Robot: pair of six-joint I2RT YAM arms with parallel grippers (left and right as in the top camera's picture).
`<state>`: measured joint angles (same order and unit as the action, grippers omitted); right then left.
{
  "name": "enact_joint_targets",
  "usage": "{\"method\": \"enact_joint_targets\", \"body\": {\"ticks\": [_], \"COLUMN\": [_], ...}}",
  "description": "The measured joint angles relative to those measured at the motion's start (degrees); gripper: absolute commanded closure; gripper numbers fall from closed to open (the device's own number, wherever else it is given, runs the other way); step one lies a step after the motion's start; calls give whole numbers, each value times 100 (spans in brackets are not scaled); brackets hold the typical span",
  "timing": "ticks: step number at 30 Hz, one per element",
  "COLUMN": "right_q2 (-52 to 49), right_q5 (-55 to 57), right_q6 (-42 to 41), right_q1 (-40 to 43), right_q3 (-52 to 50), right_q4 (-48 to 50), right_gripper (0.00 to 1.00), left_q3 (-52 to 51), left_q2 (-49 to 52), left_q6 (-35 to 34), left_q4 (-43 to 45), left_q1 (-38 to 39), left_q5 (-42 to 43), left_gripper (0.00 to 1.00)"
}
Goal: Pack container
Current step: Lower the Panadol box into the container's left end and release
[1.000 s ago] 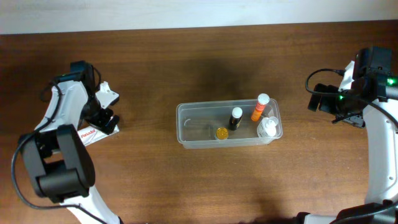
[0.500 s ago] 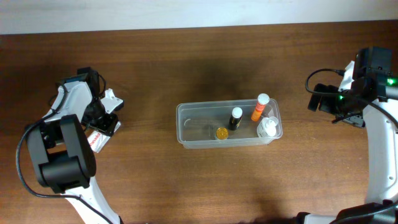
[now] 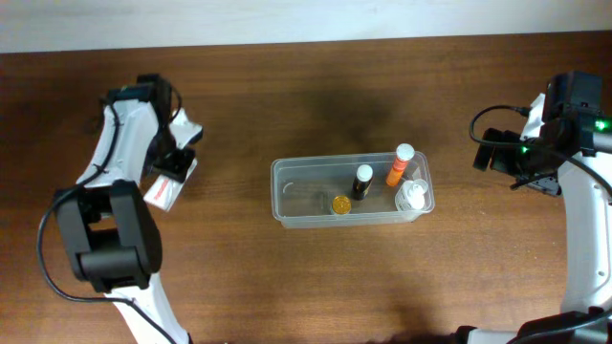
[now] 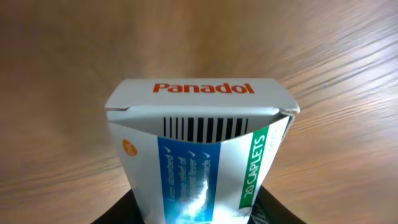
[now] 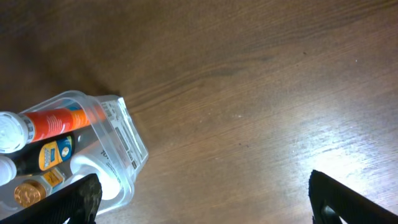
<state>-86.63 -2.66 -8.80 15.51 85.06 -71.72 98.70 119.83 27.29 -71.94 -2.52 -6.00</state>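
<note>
One Panadol box point(image 4: 199, 143), pinched in L fingers point(image 4: 270, 211), now lifted; R fingers point(image 5: 348, 202) spread.

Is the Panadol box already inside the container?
No, the box sits in the left gripper, apart from the container.

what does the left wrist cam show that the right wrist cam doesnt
Only the left wrist view: a white Panadol box, its barcode and green "20 caplets" strip facing the camera, held in the left gripper.
Only the right wrist view: one corner of the clear container with an orange bottle, a dark bottle and a gold cap inside, plus the right gripper, open and empty.
Both: the brown wooden table underneath.
</note>
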Motion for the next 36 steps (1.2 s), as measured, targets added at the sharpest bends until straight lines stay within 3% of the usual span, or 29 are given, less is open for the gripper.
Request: {"method": "enact_joint_targets", "body": {"ticks": [10, 18, 21, 26, 28, 36], "right_q2": [0, 0, 0, 0, 0, 0], "right_q5": [-2, -2, -2, 0, -2, -2], "right_q6": [2, 2, 2, 4, 7, 37], "right_q1": [0, 0, 0, 0, 0, 0], "right_q3": [0, 0, 0, 0, 0, 0], "right_q4": [0, 2, 0, 0, 0, -4], "right_gripper": [2, 2, 2, 2, 2, 1], "left_q3": [643, 649, 651, 649, 640, 981], "left_q2": [-1126, -1014, -802, -160, 26, -17], "left_q6": [-295, -295, -295, -232, -168, -162], "left_q4": [166, 260, 319, 402, 415, 122], "left_q1": [1963, 3637, 3827, 3856, 3856, 3836], "left_q5": [562, 748, 756, 752, 713, 619], "left_gripper": [58, 57, 55, 29, 2, 1]}}
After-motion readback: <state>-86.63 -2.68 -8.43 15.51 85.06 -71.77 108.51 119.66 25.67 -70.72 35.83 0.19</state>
